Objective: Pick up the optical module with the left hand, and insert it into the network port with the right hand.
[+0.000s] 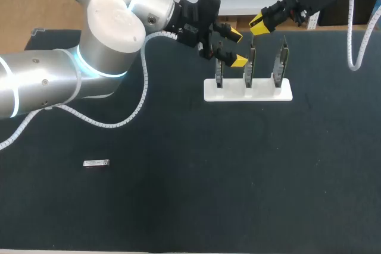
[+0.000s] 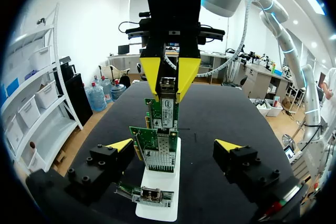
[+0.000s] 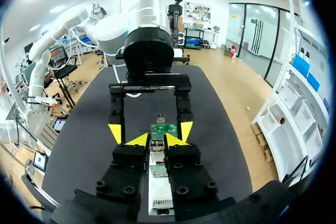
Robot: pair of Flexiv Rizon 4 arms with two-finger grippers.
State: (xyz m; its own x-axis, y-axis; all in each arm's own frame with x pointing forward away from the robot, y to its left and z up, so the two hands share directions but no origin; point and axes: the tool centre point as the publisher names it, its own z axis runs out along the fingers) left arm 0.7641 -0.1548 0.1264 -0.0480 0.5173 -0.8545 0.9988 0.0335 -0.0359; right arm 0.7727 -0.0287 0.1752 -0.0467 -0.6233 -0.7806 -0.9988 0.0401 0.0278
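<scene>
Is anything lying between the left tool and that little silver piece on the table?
Nothing visible does: from the left tool by the white stand to the optical module there is only bare black table.

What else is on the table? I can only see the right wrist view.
Observer: A loose module lies flat on the table, far from the stand, on the left arm's side.
Operator: Do I have one in my right fingers too? They hide it from me.
Observer: Yes. The left wrist view shows a silver module pinched between the right fingers, at the top of a card.
</scene>
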